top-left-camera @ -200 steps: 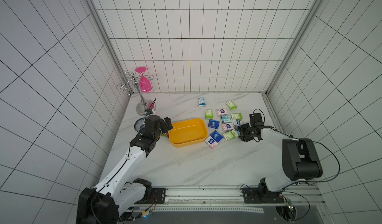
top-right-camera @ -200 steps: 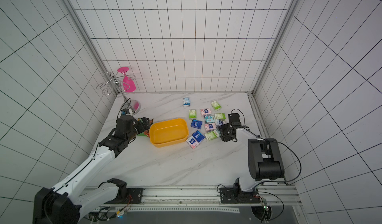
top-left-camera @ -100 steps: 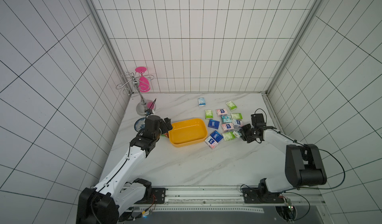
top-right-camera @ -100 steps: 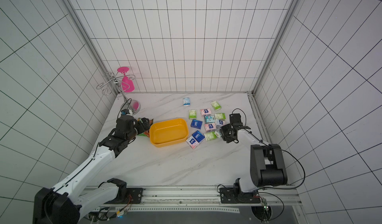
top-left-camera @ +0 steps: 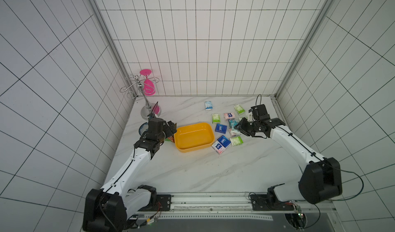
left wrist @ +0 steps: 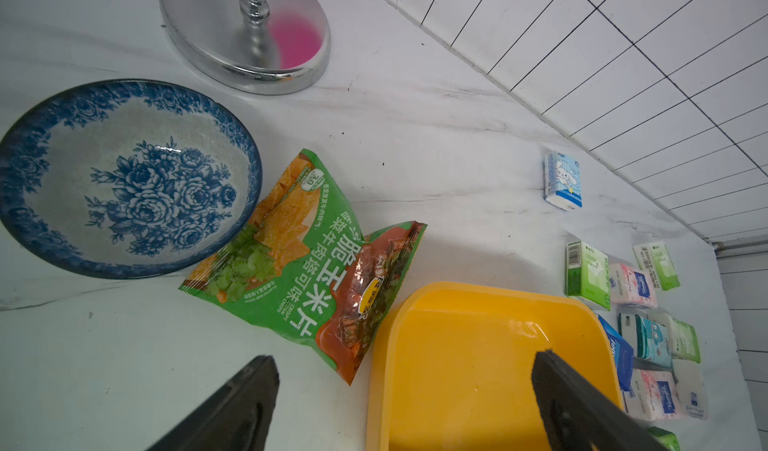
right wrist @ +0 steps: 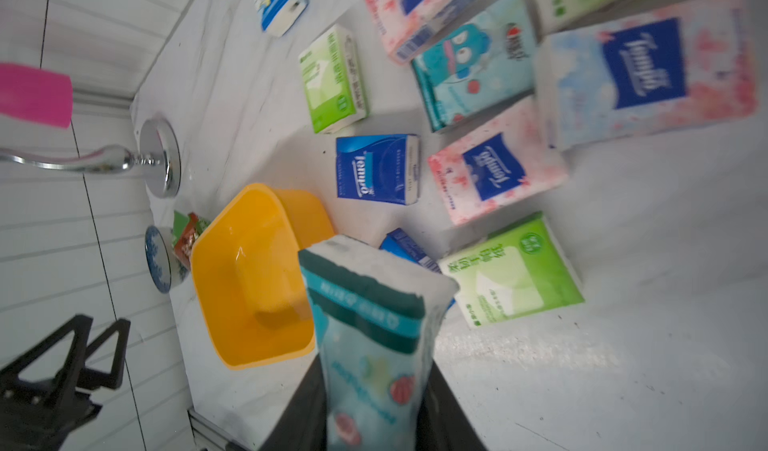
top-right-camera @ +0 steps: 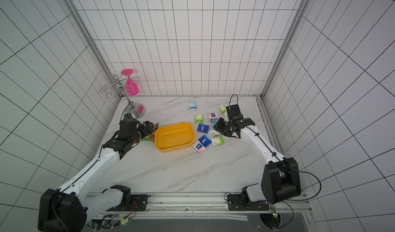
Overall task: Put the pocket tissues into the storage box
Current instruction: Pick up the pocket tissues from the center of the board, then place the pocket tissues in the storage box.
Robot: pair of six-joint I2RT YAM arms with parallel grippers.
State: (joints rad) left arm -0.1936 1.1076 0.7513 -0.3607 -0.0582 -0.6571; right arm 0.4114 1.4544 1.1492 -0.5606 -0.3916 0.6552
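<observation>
The yellow storage box (top-left-camera: 193,149) (top-right-camera: 173,148) stands empty at mid-table. Right of it, several pocket tissues lie scattered, among them a dark blue packet (top-left-camera: 221,128) and a green one (top-left-camera: 236,140). My right gripper (top-left-camera: 239,127) (right wrist: 374,386) hangs over that cluster, shut on a teal pocket tissue packet (right wrist: 368,324) held clear of the table. My left gripper (top-left-camera: 172,127) (left wrist: 403,359) is open at the box's left end. One finger is over the table and the other over the box floor (left wrist: 478,365).
A green-and-orange snack bag (left wrist: 307,262) lies against the box's left end, beside a blue-and-white dish (left wrist: 124,178). A silver stand (top-left-camera: 147,109) holding a pink glass (top-left-camera: 148,87) rises at the back left. Tiled walls enclose the table.
My right gripper has shut on the teal packet, lifted it off the cluster and moved left toward the box. The left arm has moved only slightly.
</observation>
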